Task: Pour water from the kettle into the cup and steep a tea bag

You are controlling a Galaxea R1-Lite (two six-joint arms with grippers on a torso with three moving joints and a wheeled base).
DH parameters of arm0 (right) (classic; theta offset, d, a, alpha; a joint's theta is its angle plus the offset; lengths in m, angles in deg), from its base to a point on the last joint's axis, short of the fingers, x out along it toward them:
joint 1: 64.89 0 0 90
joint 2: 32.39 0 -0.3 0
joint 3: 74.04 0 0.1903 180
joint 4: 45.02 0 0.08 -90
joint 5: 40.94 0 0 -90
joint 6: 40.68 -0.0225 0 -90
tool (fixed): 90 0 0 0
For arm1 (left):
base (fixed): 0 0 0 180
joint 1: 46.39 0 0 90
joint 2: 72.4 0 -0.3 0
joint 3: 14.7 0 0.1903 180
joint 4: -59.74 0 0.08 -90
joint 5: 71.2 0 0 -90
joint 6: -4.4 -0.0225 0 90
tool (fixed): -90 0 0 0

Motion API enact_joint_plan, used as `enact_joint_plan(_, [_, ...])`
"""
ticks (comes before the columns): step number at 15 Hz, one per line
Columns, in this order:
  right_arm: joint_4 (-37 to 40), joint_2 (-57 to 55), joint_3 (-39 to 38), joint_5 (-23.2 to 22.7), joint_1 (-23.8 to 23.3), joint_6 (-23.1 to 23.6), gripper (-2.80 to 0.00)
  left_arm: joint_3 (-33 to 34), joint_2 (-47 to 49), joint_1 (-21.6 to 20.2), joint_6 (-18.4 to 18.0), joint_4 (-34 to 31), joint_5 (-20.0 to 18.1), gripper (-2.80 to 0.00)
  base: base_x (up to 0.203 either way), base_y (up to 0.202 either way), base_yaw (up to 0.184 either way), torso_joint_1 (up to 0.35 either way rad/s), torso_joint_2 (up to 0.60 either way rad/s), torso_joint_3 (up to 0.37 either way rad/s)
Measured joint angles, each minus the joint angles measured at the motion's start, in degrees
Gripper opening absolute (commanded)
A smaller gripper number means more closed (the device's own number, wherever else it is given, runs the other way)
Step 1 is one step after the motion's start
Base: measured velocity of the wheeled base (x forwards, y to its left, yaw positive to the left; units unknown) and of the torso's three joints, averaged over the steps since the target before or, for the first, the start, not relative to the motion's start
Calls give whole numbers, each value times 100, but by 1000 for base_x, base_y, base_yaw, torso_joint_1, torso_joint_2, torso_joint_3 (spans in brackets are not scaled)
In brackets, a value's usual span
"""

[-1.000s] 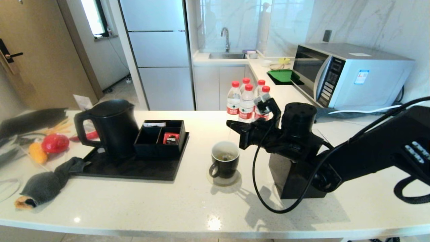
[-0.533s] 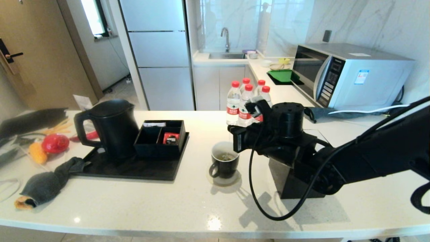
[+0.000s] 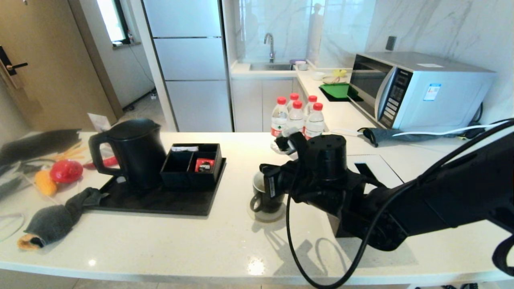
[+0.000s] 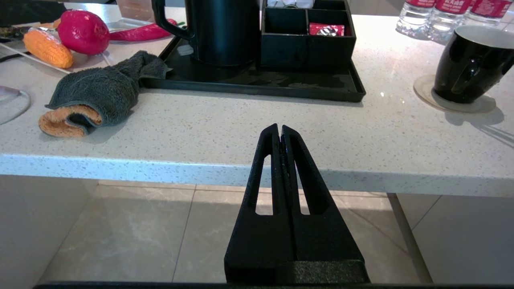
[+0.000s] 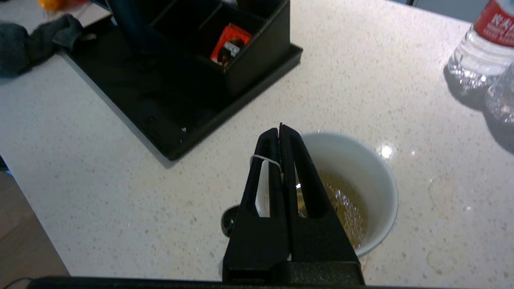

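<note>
right gripper (image 5: pixel 280 130): jaws pressed shut on a thin white string (image 5: pixel 265 159) looped over one finger; hangs right over the cup (image 5: pixel 353 192), at its 9 o'clock rim in the wrist view
tea bag: cannot tell, hidden by the fingers
cup: black mug, white inside, on a round coaster (image 4: pixel 453 105); holds pale yellowish water (image 5: pixel 345 204)
kettle (image 3: pixel 134 150): upright on the black tray (image 3: pixel 160 200), roughly 9 o'clock from the cup, well apart
compartment box (image 3: pixel 192 164): just beside the kettle, red packet (image 3: pixel 204 164) inside
bottles (image 3: pixel 297 116): red caps, about 1 o'clock of the cup
left gripper (image 4: pixel 280 132): closed, empty, parked above and in front of the counter edge (image 4: pixel 160 168)
</note>
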Motion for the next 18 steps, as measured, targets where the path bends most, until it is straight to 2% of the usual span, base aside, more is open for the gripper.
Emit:
enact_joint_plan(4, [2, -9, -139, 4, 2, -10, -280, 0, 0, -2, -5, 0, 1, -280, 0, 0, 0, 0, 0, 0])
enact_joint_plan(10, [274, 221, 387, 202, -47, -11, -280, 0, 0, -2, -2, 0, -1, -280, 0, 0, 0, 0, 0, 0])
enact_joint_plan(18, [439, 507, 797, 213, -251, -11, -280, 0, -2, -2, 1, 1, 0, -280, 0, 0, 0, 0, 0, 0])
